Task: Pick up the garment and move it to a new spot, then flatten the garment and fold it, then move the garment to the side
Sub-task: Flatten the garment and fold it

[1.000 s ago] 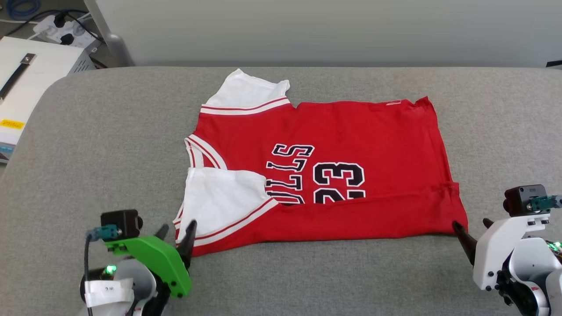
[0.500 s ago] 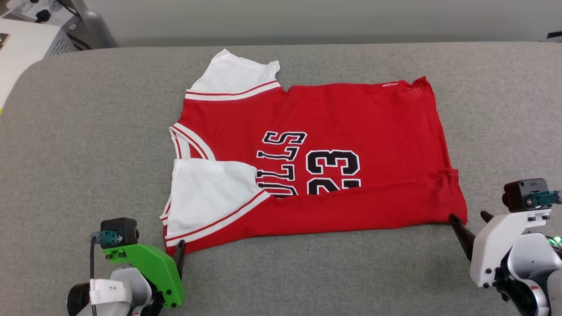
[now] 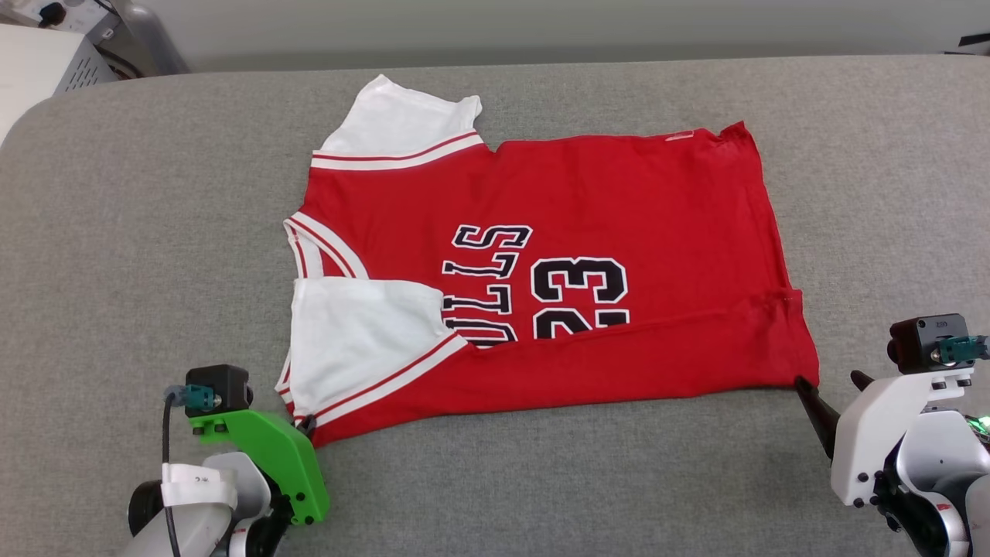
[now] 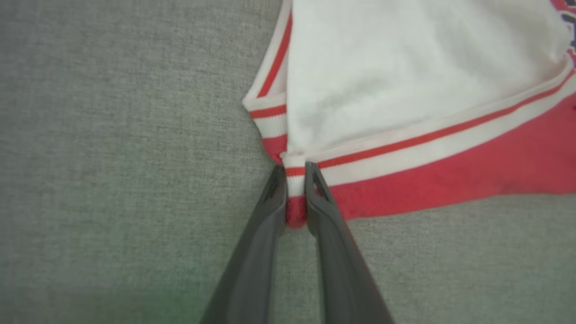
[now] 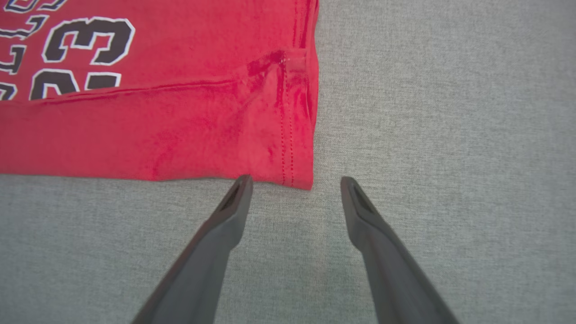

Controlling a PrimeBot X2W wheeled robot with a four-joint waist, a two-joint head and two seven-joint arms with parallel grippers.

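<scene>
The garment (image 3: 603,209), a red jersey with white sleeves and a black 23, lies flat on the grey cushion (image 3: 155,232), its near long edge folded over. My left gripper (image 3: 308,424) is shut on the garment's near left corner; in the left wrist view the striped trim (image 4: 294,173) is pinched between the two fingers (image 4: 265,211). My right gripper (image 3: 827,383) is open at the near right hem corner (image 5: 301,177). In the right wrist view, that corner lies just ahead of the gap between its spread fingers (image 5: 234,202), apart from them.
A white equipment box (image 3: 39,66) stands beyond the cushion's far left corner. Bare grey cushion lies left, right and in front of the garment. A pale wall (image 3: 541,23) runs behind the cushion.
My left gripper moved onto the garment's near left corner and closed on it. The head camera tilted, so the whole picture shifted. The right gripper stayed open by the hem corner.
</scene>
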